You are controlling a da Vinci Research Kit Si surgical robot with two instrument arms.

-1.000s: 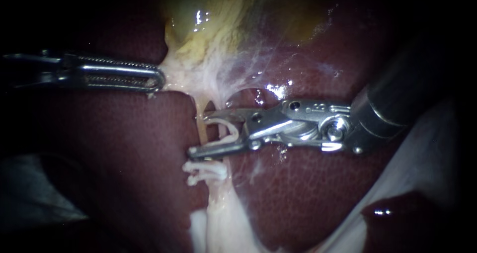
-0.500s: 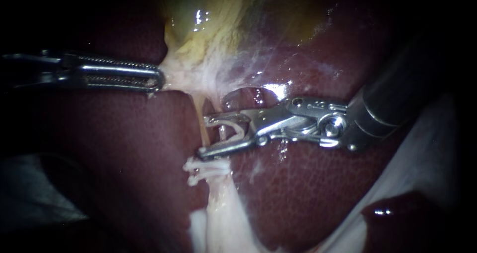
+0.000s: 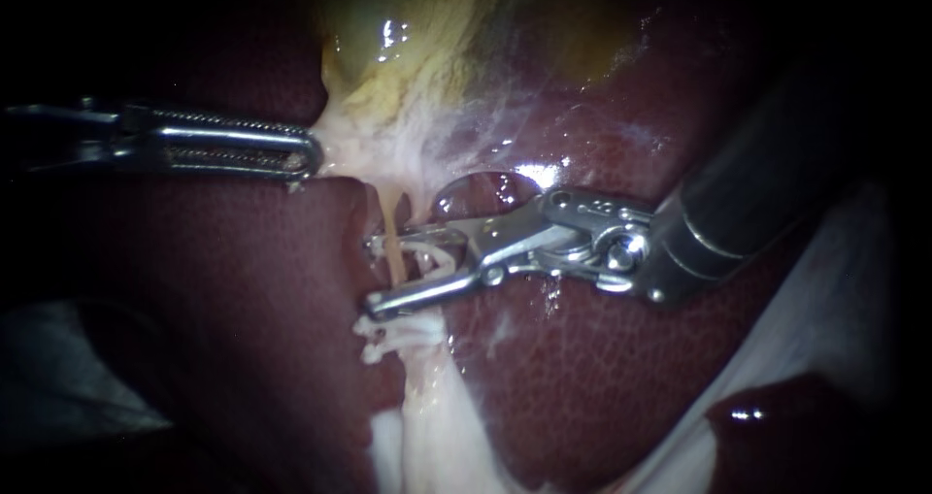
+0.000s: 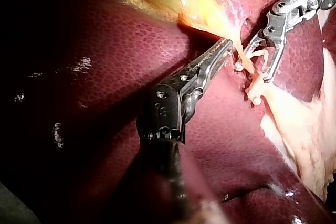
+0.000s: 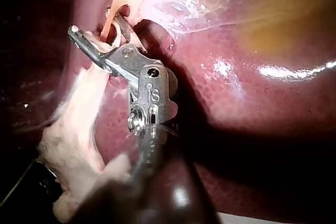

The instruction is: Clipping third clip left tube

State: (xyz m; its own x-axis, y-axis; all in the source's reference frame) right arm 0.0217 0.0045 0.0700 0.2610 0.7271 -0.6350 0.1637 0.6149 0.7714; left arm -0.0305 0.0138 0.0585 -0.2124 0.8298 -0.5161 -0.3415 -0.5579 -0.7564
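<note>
My right instrument (image 3: 375,273) comes in from the right with its jaws wide apart, a white clip (image 3: 434,257) seated between them. The clip's legs straddle the thin yellowish left tube (image 3: 390,244). Just below, two white clips (image 3: 398,333) sit across the same tube. My left instrument (image 3: 303,154) has its jaws shut on pale tissue at the neck of the gallbladder (image 3: 408,57), holding it toward the left. From the left wrist view, the right instrument's jaws (image 4: 256,69) bracket the tube (image 4: 244,60) just ahead of my left instrument (image 4: 224,50). The right wrist view shows the jaws (image 5: 100,31) around the tube (image 5: 107,24).
Dark red liver (image 3: 602,378) lies on both sides of the tube. A pale band of tissue (image 3: 427,426) runs down from the clips. White tissue or drape (image 3: 825,300) sits at the right, under my right instrument's shaft (image 3: 757,203).
My right instrument has slid left along the liver; its jaws and the clip now reach past the tube and enclose it. The left instrument has stayed still.
</note>
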